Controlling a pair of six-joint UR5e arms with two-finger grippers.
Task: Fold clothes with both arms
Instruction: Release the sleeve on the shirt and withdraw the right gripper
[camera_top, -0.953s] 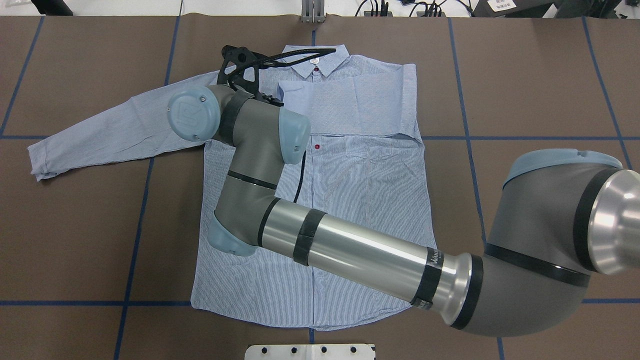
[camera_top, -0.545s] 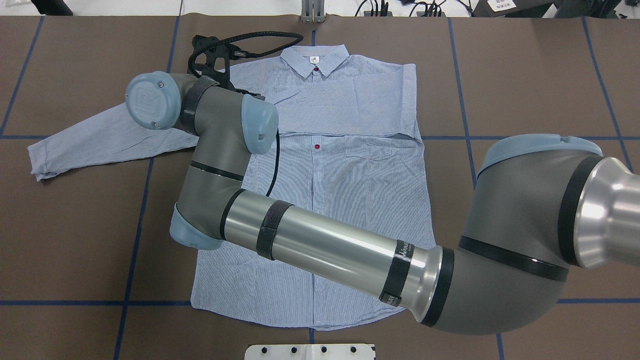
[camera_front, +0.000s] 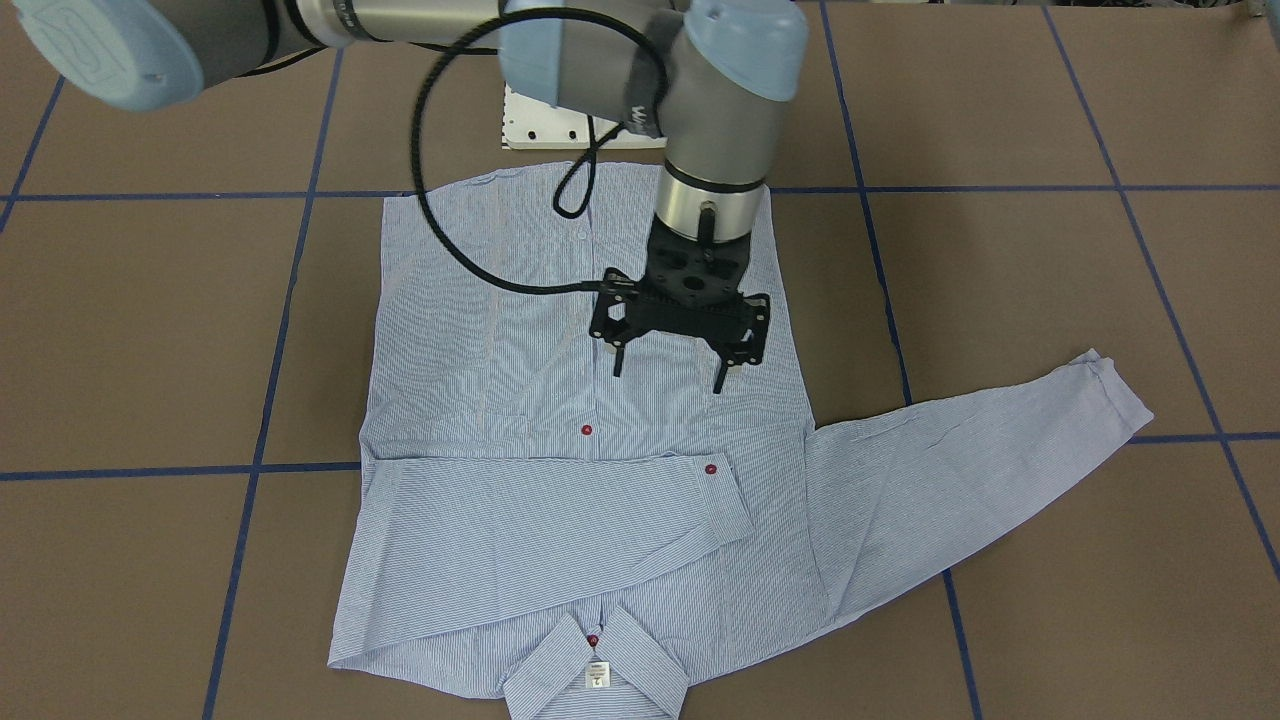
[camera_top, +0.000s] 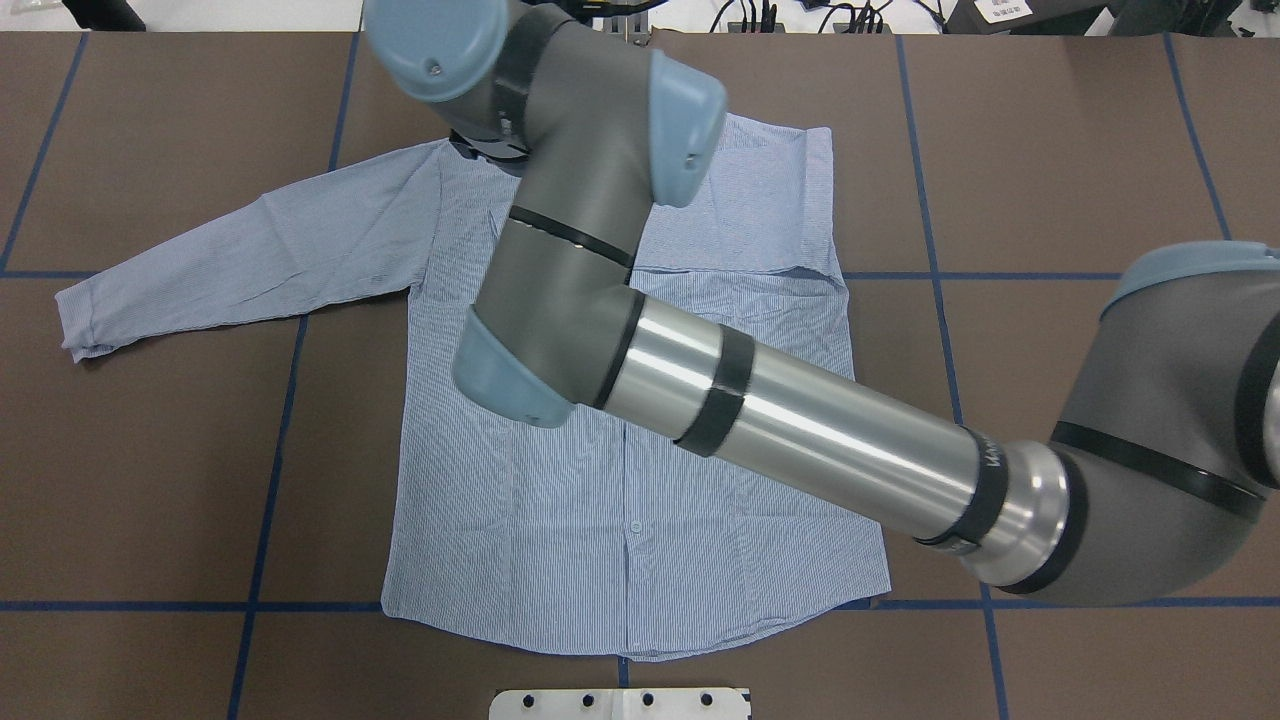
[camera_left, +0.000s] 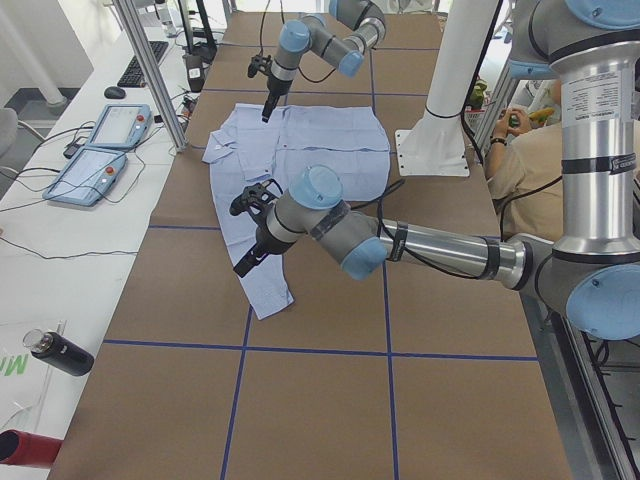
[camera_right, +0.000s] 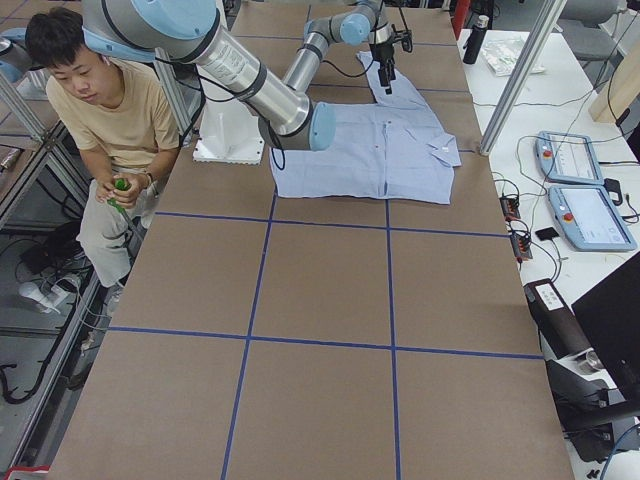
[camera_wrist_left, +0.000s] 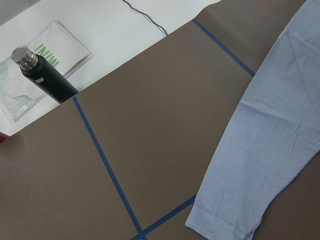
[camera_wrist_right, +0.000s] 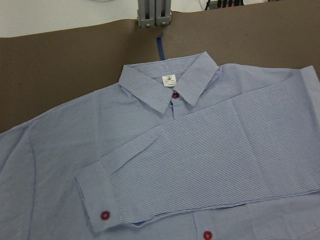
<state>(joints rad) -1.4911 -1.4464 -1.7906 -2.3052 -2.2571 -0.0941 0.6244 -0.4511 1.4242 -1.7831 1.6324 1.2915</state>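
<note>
The light blue striped shirt (camera_top: 640, 520) lies flat, front up, on the brown table. Its left sleeve (camera_wrist_right: 220, 150) is folded across the chest, red-buttoned cuff (camera_front: 712, 470) near the placket. The right sleeve (camera_front: 960, 470) stretches out sideways. My right gripper (camera_front: 668, 372) hangs open and empty above the shirt's body; in the overhead view its own arm hides it. My left gripper (camera_left: 243, 268) shows only in the exterior left view, over the outstretched sleeve, and it is open. The left wrist view shows that sleeve's cuff (camera_wrist_left: 225, 220) without fingers.
A dark bottle (camera_wrist_left: 42, 75) stands on the white side table beyond the table's left end. The white base plate (camera_top: 620, 703) sits by the shirt's hem. A person (camera_right: 110, 110) sits beside the robot. Control pendants (camera_left: 100, 150) lie on the far bench.
My right arm's wrist swung left over the shirt's right shoulder, then up toward the far edge, now covering the collar. The shirt has not moved.
</note>
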